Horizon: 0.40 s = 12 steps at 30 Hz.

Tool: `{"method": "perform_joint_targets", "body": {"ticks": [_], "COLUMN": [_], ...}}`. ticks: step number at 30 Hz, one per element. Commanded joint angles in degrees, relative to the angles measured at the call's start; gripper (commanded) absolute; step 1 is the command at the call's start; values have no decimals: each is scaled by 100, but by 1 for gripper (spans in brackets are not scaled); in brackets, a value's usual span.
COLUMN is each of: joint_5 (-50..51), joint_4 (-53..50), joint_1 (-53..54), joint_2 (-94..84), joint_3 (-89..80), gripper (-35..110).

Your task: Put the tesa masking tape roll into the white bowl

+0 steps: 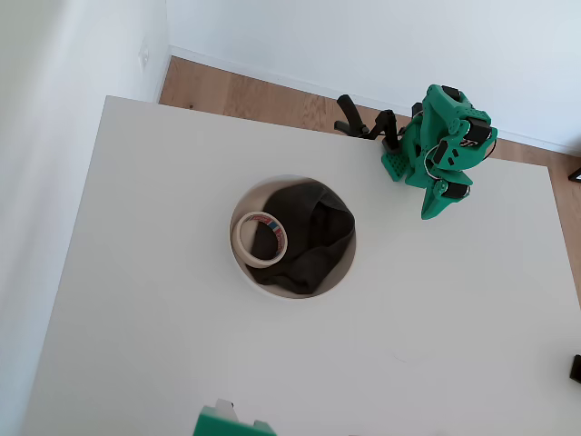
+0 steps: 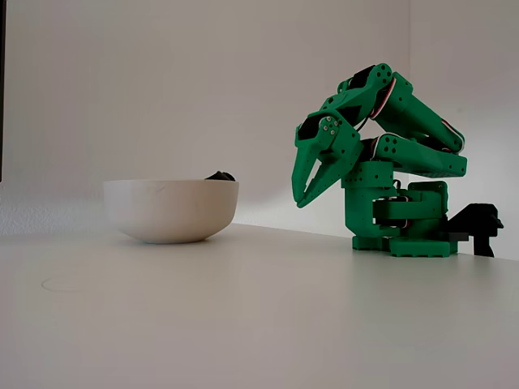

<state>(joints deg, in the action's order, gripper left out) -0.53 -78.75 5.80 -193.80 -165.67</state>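
A: Step status?
B: Placement is judged done. The tape (image 1: 260,239) is seen inside the bowl (image 1: 300,292), at the 9 o'clock side of the interior, leaning on the dark cloth (image 1: 313,236) and against the wall. From the side only the bowl (image 2: 171,210) and a tip of cloth (image 2: 219,175) are seen; the tape is hidden by the wall.

A: Gripper?
B: The gripper (image 2: 301,197) is seen folded back near the base, well apart from the bowl, tips pointed down above the table. Fingers are nearly together, nothing is held. In the overhead view the gripper (image 1: 438,202) is found at about 2 o'clock from the bowl.

A: Next move?
B: Likely none for the tape. If anything, the arm is to be parked or kept at rest; no reach over the bowl is called for.

A: Surface, room?
B: A plain white table (image 1: 163,345), matte, otherwise bare. White walls are seen, and a wood floor (image 1: 254,91) past the 12 o'clock edge. Black clamps (image 1: 363,123) are seen at that edge beside the base. Daylight is soft, shadows are weak.
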Motion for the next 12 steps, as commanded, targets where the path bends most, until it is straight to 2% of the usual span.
{"method": "perform_joint_targets", "body": {"ticks": [1,12], "joint_5": [44,88], "joint_4": [-88,-88], "joint_1": [149,220], "joint_2": [-35,-35], "joint_3": [-26,-26], "gripper": [-8,-8]}}
